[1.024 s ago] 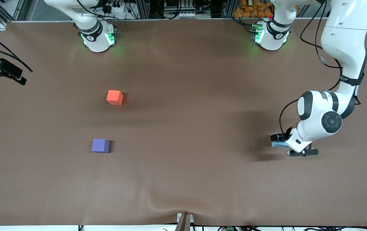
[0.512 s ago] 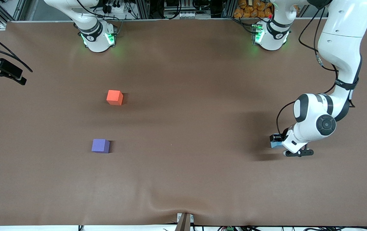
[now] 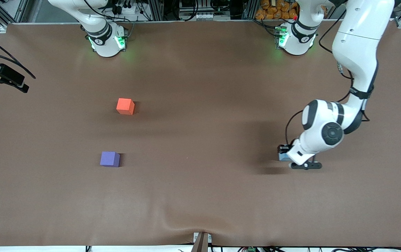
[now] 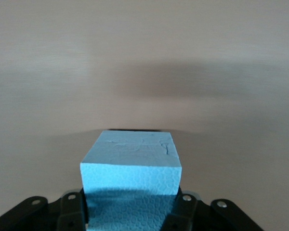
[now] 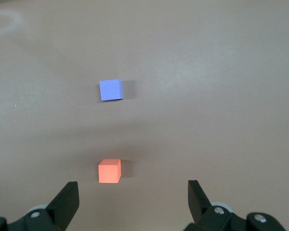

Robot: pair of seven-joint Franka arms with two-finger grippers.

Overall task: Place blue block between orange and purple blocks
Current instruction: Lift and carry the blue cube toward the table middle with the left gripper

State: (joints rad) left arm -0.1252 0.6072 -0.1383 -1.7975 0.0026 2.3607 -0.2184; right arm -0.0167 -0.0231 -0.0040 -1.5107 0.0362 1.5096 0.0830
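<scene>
The sky-blue block [image 3: 283,156] [image 4: 131,166] sits between the fingers of my left gripper [image 3: 285,154] [image 4: 129,211], which is shut on it, low over the table toward the left arm's end. The orange block [image 3: 125,106] [image 5: 109,171] and the purple block [image 3: 109,159] [image 5: 110,90] rest apart on the table toward the right arm's end, the purple one nearer to the front camera. My right gripper [image 5: 132,186] hangs open and empty high above those two blocks; it is at the left edge of the front view.
A brown mat [image 3: 200,196] covers the table. My right gripper juts in at the right arm's end. A small bracket [image 3: 201,241] sits at the mat's edge closest to the front camera.
My left gripper has shut on the blue block and carried it a short way toward the right arm's end of the table. The orange and purple blocks have not moved.
</scene>
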